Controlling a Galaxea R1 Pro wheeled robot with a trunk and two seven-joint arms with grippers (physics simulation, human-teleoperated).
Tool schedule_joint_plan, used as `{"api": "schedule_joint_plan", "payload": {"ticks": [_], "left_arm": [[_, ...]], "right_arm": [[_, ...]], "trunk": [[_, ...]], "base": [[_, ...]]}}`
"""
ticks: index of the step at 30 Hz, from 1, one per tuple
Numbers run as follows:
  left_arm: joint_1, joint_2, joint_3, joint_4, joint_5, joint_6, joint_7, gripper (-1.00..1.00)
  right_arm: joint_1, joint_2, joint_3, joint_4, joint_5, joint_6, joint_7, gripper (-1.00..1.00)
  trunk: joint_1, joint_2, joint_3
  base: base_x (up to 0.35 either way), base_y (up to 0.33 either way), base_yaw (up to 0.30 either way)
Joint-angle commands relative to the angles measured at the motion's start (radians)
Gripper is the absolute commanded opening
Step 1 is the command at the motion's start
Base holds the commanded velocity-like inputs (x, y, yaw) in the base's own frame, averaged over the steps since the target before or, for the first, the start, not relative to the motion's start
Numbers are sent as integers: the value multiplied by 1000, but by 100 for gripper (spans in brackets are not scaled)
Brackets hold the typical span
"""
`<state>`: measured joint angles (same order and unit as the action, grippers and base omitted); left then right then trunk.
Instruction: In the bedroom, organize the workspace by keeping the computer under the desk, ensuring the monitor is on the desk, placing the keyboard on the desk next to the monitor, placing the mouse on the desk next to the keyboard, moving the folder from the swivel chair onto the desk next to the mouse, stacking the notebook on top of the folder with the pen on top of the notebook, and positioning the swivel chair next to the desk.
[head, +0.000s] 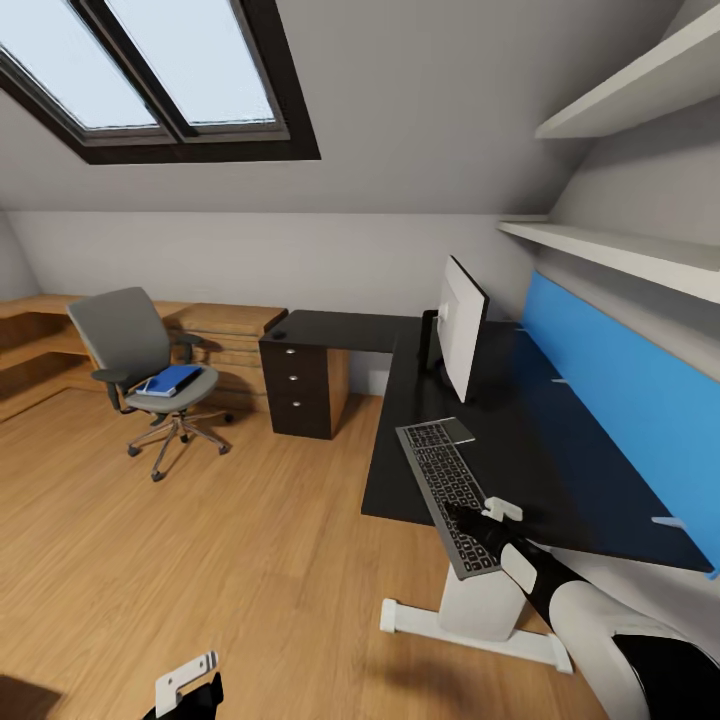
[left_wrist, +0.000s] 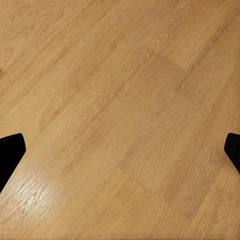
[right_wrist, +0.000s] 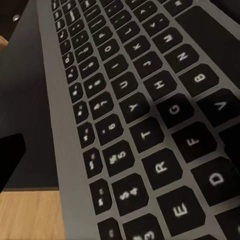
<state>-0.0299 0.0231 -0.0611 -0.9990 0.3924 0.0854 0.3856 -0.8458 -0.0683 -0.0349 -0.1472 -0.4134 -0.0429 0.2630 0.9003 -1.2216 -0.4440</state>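
Note:
The silver-grey keyboard (head: 445, 490) (right_wrist: 130, 110) lies lengthwise on the black desk (head: 560, 470), its near end past the front edge. My right gripper (head: 470, 520) (right_wrist: 120, 150) hovers open just above its near keys. The monitor (head: 462, 325) stands behind it, in front of the blue panel. At the desk's far left corner sits a small dark lump that looks like the mouse (head: 280, 334). The blue folder (head: 170, 380) rests on the swivel chair (head: 140, 370), out on the floor to the left. My left gripper (head: 185, 690) (left_wrist: 120, 150) hangs open over bare floor. Computer, notebook and pen are out of view.
A flat grey square (head: 458, 430) lies beside the keyboard's far end. The black drawer unit (head: 297, 385) stands under the desk's left wing and the white pedestal leg (head: 480, 610) under the near end. Low wooden shelving (head: 225, 340) lines the back wall. White shelves (head: 620, 250) hang above the desk.

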Motion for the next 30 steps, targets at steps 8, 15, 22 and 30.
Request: {"api": "schedule_joint_plan", "payload": {"ticks": [8,15,22,30], "left_arm": [[0,1,-5,2,6,4,8,100],[0,1,-5,2,6,4,7,100],[0,1,-5,2,6,4,7,100],[0,2,-3,2,5,3,8,100]], "right_arm": [[-1,-1,-3,1,-2,-5,5,100],[-1,-1,-3,1,-1,-6,5,100],[-1,-1,-3,1,-1,-6,5,100],[-1,-2,-3,1,-1,-6,5,100]], "trunk": [[0,-1,-1],[0,-1,-1],[0,-1,-1],[0,-1,-1]], "base": [[0,-139,1],[0,-46,0],[0,-167,0],[0,-210,0]]}}
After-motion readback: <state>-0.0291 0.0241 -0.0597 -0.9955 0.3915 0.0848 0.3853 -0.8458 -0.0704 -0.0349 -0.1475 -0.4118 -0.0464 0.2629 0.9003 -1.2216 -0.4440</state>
